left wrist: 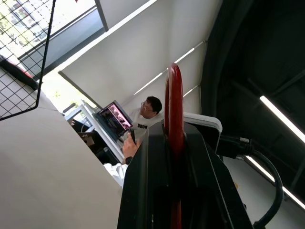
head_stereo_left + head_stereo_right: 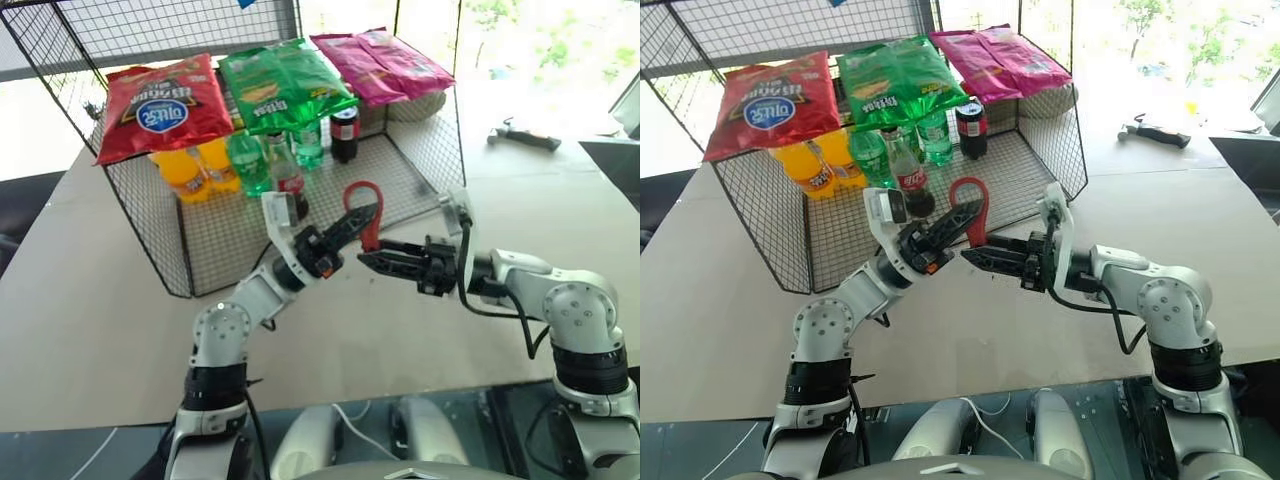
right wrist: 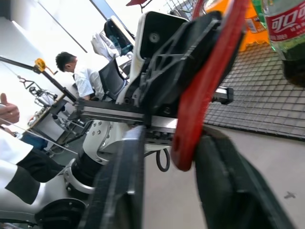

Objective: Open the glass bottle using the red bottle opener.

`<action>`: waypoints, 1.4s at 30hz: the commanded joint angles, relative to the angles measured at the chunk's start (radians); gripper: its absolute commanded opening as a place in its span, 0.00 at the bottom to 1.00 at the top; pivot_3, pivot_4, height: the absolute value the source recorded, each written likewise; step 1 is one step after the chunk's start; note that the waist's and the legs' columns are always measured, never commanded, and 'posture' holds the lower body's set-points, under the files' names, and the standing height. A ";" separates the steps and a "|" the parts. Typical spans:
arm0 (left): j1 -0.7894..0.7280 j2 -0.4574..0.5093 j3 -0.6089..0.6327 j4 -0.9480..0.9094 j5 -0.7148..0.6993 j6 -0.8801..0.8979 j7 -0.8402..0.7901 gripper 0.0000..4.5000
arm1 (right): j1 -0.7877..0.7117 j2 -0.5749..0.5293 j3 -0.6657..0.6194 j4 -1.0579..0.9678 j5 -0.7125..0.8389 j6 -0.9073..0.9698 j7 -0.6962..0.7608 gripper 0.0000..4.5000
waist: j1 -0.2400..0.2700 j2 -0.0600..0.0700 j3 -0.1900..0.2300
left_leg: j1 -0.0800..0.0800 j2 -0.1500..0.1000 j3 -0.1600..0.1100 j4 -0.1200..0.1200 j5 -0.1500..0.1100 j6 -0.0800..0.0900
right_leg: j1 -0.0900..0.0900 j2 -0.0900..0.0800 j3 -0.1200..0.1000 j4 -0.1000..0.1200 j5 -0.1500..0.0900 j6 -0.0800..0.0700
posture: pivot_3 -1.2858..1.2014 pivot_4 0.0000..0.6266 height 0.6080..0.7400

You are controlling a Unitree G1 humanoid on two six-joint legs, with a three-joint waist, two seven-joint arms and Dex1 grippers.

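**Inspector:** Left eye view, report the grippers.

**Operator:** I see the left gripper (image 2: 364, 222) clamped on the red bottle opener (image 2: 366, 212), held above the table (image 2: 90, 300). The right gripper (image 2: 368, 258) brackets its lower end; contact unclear.

**Inspector:** The bottle?

**Operator:** The glass bottle (image 2: 287, 176) stands upright inside the wire basket (image 2: 150, 225).

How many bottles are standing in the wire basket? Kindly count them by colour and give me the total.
orange bottles: 2
green bottles: 2
glass bottle with dark drink and red label: 1
squat dark bottle: 1
Total: 6
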 commanded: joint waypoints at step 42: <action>0.151 -0.025 -0.010 -0.090 1.018 -0.742 0.356 0.99 | 0.100 -0.028 0.036 0.162 -0.826 -0.958 -0.013 0.00 | 0.002 0.000 0.000 | 0.000 0.000 0.003 -0.003 0.000 0.000 | -0.001 0.000 0.002 -0.002 0.000 0.000 | 0.52 0.24 0.96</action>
